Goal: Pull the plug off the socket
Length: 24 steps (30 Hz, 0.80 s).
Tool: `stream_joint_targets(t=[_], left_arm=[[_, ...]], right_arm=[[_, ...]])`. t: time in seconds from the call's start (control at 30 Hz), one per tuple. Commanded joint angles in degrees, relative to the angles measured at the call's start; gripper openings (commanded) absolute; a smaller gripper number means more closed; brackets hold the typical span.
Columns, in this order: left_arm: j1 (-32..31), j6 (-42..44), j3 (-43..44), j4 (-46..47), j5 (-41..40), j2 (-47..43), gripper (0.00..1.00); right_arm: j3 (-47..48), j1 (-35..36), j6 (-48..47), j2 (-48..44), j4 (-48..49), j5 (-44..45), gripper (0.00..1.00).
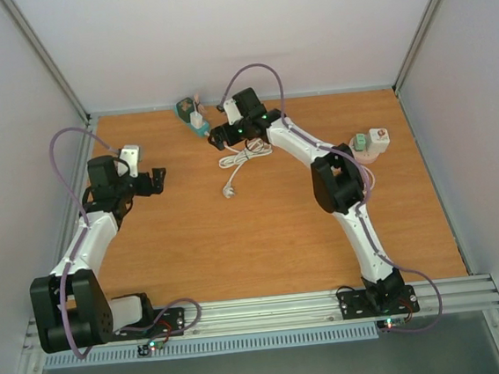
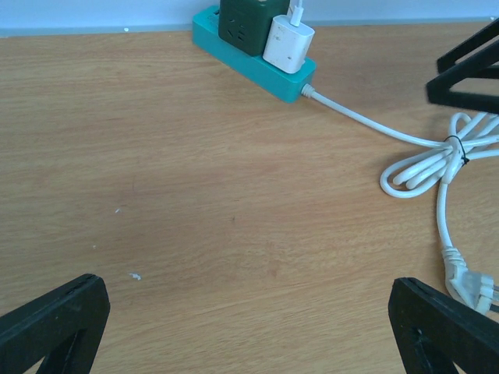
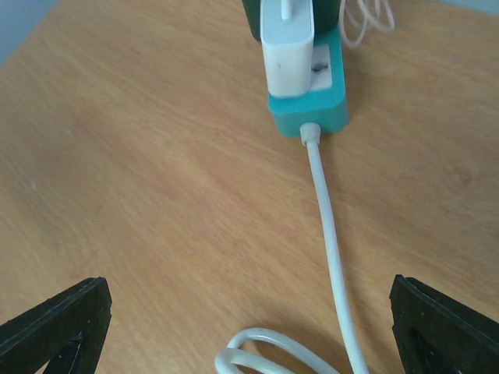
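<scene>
Print on the white plug (image 3: 287, 51) and the teal socket strip (image 3: 308, 105): too small or too blurred to read in any view.

Socket strip at upper centre of the overhead frame, close to the back wall. White plug seated upright in the strip's end socket, not yet pulled. Just behind it, touching, a dark green cube adapter (image 2: 245, 23). From the strip's end, a white cord (image 2: 366, 121) running out to a tied coil (image 1: 245, 156) near frame centre, with the cord's own plug end (image 1: 229, 191) loose on the wooden table (image 1: 238, 250).

Right gripper (image 3: 249, 331): spread wide, fingers at the lower corners of the right wrist frame, closed on nothing, touching nothing, aimed at the white plug but well short of it, with the cord passing between the fingers.

Left gripper (image 2: 249, 327): likewise wide apart and holding nothing, at the left of the overhead frame, well apart from the strip.

At the right of the overhead frame, a green and white adapter (image 1: 369, 143) beside the right arm.
</scene>
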Motion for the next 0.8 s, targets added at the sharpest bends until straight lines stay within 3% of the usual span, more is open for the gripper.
stream_joint_targets(t=[0.0, 0.5, 0.77], left_arm=[[-0.30, 1.03, 0.45, 0.14, 1.05, -0.35, 1.00], [-0.23, 1.41, 1.06, -0.64, 1.46, 0.85, 1.00], [-0.27, 1.54, 1.16, -0.96, 1.19, 0.63, 1.00]], right_arm=[[8.43, 0.71, -1.70, 6.02, -9.47, 3.65, 0.99], [11.44, 1.93, -2.30, 12.78, -14.38, 8.34, 0.96], [11.27, 3.17, -3.32, 13.83, -16.97, 8.17, 0.86]])
